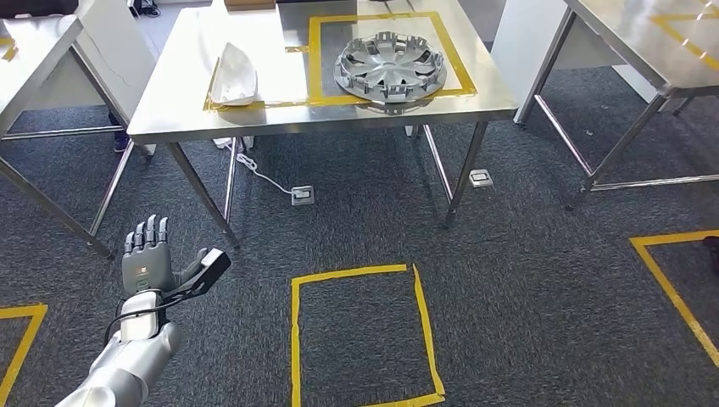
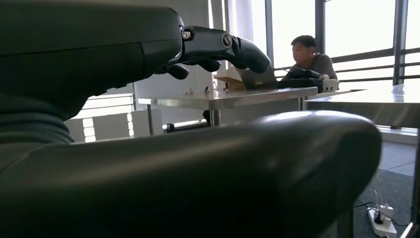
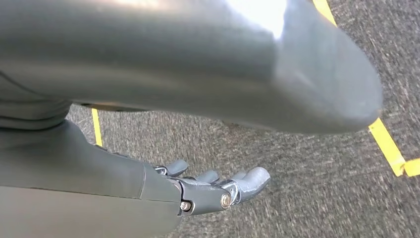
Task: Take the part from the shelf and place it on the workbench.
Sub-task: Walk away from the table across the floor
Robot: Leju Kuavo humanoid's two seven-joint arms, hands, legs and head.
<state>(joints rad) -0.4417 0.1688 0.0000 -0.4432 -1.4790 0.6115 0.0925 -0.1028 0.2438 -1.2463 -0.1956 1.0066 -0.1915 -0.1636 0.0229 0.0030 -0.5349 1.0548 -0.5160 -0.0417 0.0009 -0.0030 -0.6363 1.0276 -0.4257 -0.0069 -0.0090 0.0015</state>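
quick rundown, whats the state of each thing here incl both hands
silver plastic wheel cover: lying flat on the steel workbench, inside the yellow tape rectangle, nothing touching it
white curved part: resting on the workbench beside the rectangle
left hand: raised over the carpet, fingers apart, holding nothing
right hand: over the carpet, fingers extended, holding nothing

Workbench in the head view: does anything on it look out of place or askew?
Slightly. The silver wheel cover lies flat inside the yellow tape rectangle, but its near edge overlaps the tape line. The white curved part lies outside the rectangle, on a separate tape line. No damage is visible.
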